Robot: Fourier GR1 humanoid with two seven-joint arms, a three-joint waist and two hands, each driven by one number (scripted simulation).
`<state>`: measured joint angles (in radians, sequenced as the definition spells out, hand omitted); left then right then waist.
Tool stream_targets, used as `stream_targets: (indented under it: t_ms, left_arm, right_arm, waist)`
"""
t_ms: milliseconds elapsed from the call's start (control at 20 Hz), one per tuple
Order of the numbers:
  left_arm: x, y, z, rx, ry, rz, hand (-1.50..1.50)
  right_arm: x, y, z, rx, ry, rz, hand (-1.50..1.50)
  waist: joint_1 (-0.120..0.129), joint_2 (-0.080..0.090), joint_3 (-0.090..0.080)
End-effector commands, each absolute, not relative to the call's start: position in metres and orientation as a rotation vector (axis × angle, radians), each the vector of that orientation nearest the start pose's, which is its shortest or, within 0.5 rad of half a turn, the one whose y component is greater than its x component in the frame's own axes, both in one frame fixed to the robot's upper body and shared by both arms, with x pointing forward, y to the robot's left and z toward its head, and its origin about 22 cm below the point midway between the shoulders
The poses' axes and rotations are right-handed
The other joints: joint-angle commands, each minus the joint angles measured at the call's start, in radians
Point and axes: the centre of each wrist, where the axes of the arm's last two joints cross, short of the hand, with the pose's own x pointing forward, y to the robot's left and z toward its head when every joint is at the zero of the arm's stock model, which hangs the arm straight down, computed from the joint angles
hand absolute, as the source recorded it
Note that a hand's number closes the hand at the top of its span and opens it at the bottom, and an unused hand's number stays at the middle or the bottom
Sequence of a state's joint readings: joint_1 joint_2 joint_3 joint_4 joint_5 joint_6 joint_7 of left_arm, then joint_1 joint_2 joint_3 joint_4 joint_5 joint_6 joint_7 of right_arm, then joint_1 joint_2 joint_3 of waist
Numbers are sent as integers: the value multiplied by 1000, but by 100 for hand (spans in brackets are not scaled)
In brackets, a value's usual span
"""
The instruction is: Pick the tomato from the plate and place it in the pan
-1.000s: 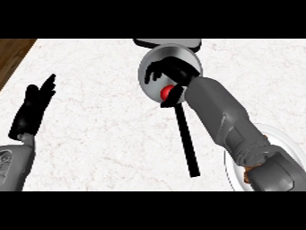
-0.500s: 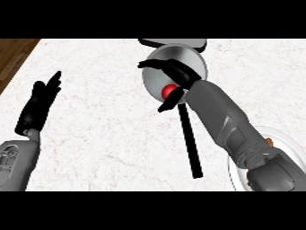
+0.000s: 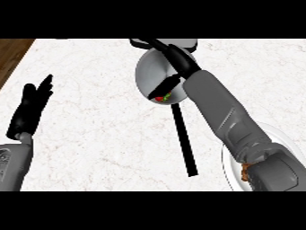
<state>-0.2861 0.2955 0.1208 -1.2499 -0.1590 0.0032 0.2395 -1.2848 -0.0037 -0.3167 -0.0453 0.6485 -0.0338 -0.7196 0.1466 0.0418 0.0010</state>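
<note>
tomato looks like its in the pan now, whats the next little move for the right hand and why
Probably lift the right hand up and away from the pan. The tomato lies inside the pan near its lower rim, and the hand's fingers stretch past it rather than around it. The left hand rests open at the view's left, so nothing else needs to move.

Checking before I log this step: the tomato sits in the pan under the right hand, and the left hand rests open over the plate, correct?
Not quite. The head view shows the left hand resting open over bare counter at the left, not over the plate, which lies at the lower right under the right forearm. The tomato does sit in the pan under the right hand.
</note>
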Motion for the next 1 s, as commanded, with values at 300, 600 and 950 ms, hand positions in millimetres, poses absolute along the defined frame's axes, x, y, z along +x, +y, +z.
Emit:
stream_targets:
  t_ms: [300, 600, 950]
  left_arm:
    - [296, 328, 17, 456, -1265, -188, 0]
    - [308, 328, 34, 434, -1282, -168, 0]
    - [305, 318, 31, 404, -1284, -180, 0]
  right_arm:
    - [476, -172, 129, 31, -1954, 710, -150]
    - [480, -240, 165, 68, -1956, 708, -150]
    - [470, -311, 186, 54, -1930, 766, -150]
  waist:
    - [-38, 2, 0]
    - [-46, 7, 1]
    - [-26, 17, 4]
